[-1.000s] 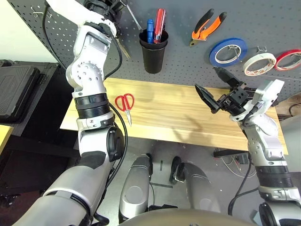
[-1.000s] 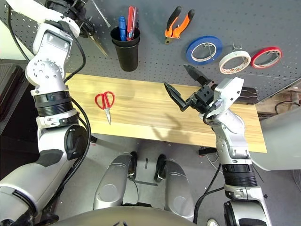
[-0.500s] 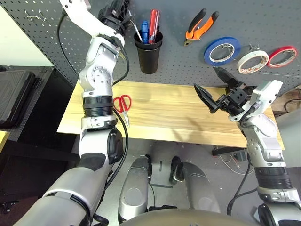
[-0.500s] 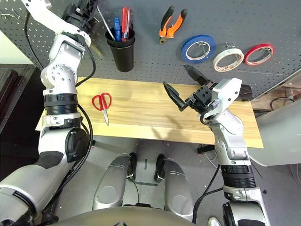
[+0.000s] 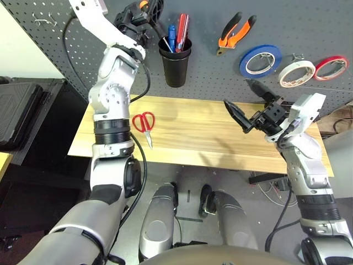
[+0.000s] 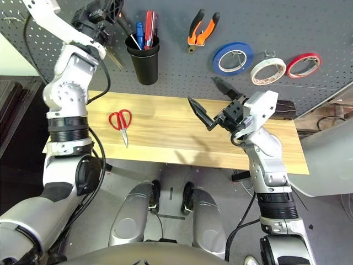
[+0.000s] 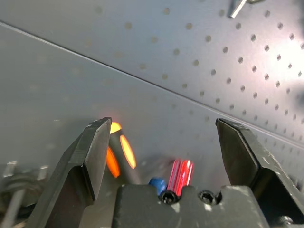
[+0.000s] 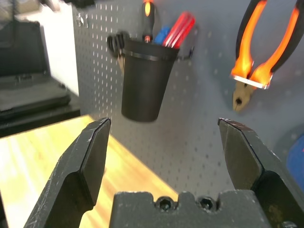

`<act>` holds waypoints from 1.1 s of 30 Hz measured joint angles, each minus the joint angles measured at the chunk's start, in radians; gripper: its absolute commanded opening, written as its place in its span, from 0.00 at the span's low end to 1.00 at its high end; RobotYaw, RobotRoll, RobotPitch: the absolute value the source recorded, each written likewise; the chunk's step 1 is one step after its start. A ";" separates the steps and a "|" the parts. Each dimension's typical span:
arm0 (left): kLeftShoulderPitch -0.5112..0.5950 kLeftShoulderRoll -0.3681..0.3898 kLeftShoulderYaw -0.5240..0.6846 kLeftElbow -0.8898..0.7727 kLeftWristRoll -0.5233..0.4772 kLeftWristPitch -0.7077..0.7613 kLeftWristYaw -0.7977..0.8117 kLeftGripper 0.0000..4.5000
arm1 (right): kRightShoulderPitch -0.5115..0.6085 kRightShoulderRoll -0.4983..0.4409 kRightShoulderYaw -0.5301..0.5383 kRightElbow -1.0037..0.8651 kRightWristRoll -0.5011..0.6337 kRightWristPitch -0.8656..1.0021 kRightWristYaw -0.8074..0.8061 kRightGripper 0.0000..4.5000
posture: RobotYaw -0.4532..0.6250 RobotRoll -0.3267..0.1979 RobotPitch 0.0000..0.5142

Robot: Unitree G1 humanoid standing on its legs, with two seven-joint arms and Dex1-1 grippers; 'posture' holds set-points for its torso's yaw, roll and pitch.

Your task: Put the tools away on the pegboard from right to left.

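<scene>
our left gripper [image 7: 164,122] and right gripper [image 8: 165,122] gape wide; red-handled metal scissors [image 5: 148,136], centre-left, lie below the nearer left, handles upward.

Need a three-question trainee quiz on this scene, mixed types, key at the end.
1. True or false: the red-handled scissors hang on the pegboard.
2. Which tape roll hangs between the blue tape roll and the red tape roll? a) white b) green c) black
3. Fill in: the slim screwdriver stands in the black ____.

Key: 1 false, they lie on the wooden table; 2 a; 3 cup.
</scene>
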 measured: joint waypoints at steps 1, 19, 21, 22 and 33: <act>0.030 0.013 0.001 -0.044 -0.004 0.029 0.013 1.00 | 0.002 -0.010 0.006 -0.001 -0.005 0.021 0.002 1.00 | 0.61 0.62 0.37; 0.618 0.084 -0.067 -0.368 0.083 0.346 0.142 1.00 | -0.001 -0.133 0.153 -0.038 -0.059 0.492 0.004 1.00 | 0.66 0.62 0.46; 0.634 0.073 -0.075 -0.333 0.111 0.346 0.150 1.00 | -0.002 -0.130 0.164 -0.039 -0.065 0.506 0.005 1.00 | 0.66 0.62 0.47; 0.639 0.069 -0.079 -0.320 0.124 0.346 0.155 1.00 | -0.004 -0.127 0.172 -0.039 -0.071 0.507 0.005 1.00 | 0.66 0.62 0.48; 0.628 0.045 -0.155 -0.023 0.306 0.232 0.158 1.00 | -0.005 -0.101 0.271 -0.035 -0.143 0.502 0.030 1.00 | 0.65 0.62 0.54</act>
